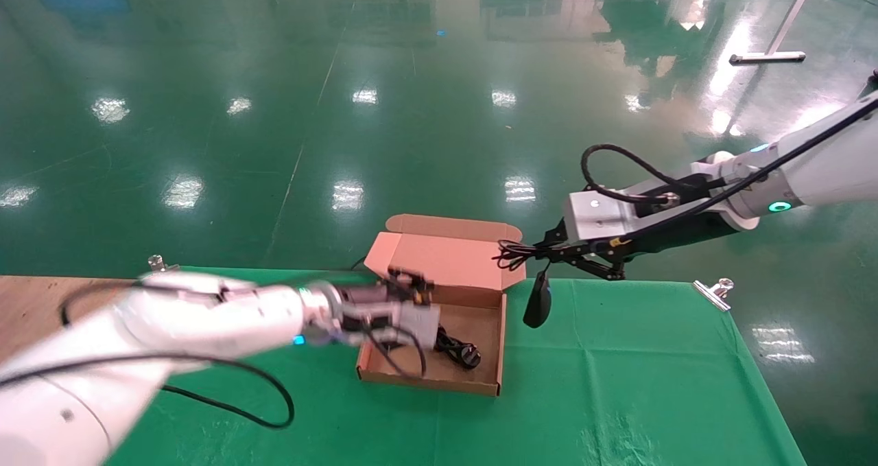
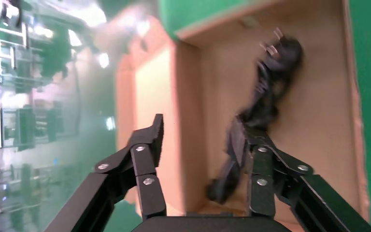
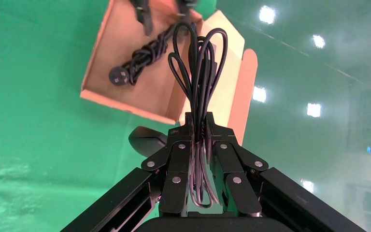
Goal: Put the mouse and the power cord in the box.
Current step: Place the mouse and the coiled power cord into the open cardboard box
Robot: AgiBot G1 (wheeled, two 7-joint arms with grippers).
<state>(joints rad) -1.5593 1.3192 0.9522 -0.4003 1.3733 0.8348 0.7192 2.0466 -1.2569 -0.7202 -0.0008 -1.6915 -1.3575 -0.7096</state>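
The brown cardboard box (image 1: 495, 329) lies open on the green cloth, lid (image 1: 453, 253) standing at its far side. The coiled black power cord (image 1: 455, 347) (image 2: 272, 87) (image 3: 139, 59) lies on the box floor, plug toward the front wall. My left gripper (image 1: 420, 313) (image 2: 198, 137) hangs open over the box's left half, one finger beside the cord, holding nothing. My right gripper (image 1: 545, 250) (image 3: 200, 121) is raised by the box's right far corner, shut on the looped thin cable of the mouse. The black mouse (image 1: 538, 303) (image 3: 146, 140) dangles below it, just outside the box's right wall.
A green cloth (image 1: 617, 383) covers the table, held by metal clips (image 1: 713, 293) at the far edge. Bare wood (image 1: 34, 308) shows at the far left. The left arm's black cable (image 1: 226, 404) loops over the cloth. Shiny green floor lies beyond.
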